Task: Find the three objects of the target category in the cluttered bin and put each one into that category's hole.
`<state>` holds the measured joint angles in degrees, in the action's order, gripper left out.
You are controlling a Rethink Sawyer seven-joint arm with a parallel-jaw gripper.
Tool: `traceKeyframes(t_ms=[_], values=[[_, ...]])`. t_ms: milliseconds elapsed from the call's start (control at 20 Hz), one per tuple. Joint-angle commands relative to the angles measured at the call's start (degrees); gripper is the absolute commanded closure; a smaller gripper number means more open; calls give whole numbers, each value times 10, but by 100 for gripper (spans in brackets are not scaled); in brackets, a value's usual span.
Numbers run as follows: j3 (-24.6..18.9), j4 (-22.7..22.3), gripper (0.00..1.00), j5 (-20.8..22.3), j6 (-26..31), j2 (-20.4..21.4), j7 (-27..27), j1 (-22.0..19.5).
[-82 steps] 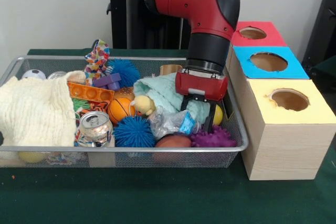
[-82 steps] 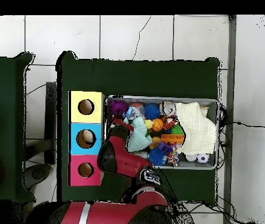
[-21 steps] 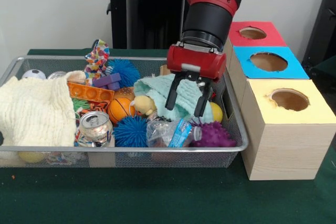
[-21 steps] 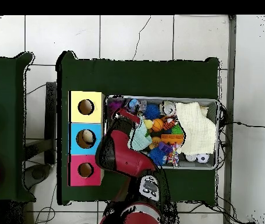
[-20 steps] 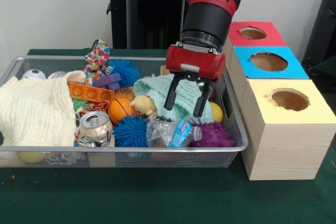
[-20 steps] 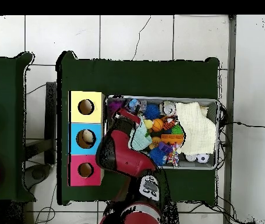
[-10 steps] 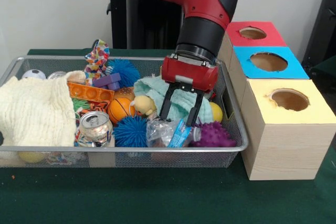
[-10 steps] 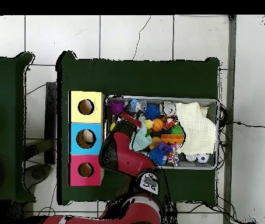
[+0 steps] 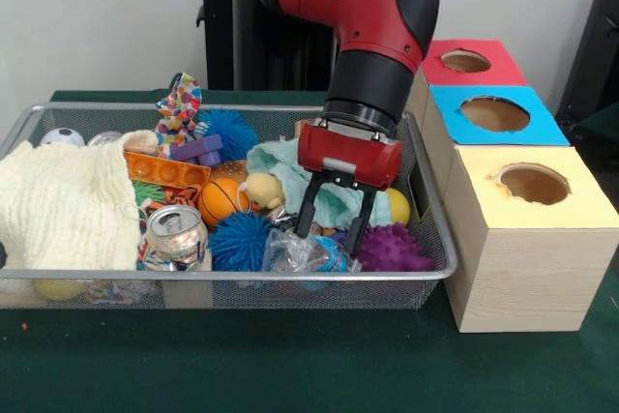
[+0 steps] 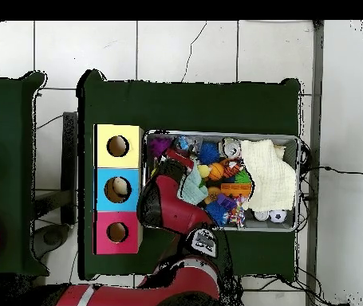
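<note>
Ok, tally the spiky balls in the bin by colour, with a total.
Blue: 2, one at the back and one at the front.
Purple: 1, beside the open gripper.
Green: 1, beside the cream cloth.
Total: 4 spiky balls visible; others may be buried in the bin.

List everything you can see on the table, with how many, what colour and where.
wire bin: 1, silver, on the green table
box with holes: 1, wooden; red, blue, yellow tops; beside the bin
knitted cloth: 1, cream, far from the box
spiky balls: 4, two blue, one purple, one green, among the clutter
basketball: 1, orange, centre
can: 1, silver, front
teal cloth: 1, under the arm
clear plastic bottle: 1, front wall
claw: 1, black, open above the bottle
</note>
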<state>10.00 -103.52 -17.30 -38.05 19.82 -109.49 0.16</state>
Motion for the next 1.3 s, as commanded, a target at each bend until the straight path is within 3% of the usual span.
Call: traceKeyframes(t_ms=[50,300,800,950,1300], values=[[-40,48,0,26,-2,-64,-92,-16],[-53,68,0,68,-31,-61,-110,-31],[-60,79,0,50,-16,-95,-113,-38],[-55,74,0,33,-10,-97,-110,-31],[-40,25,0,-43,61,-53,-99,1]])
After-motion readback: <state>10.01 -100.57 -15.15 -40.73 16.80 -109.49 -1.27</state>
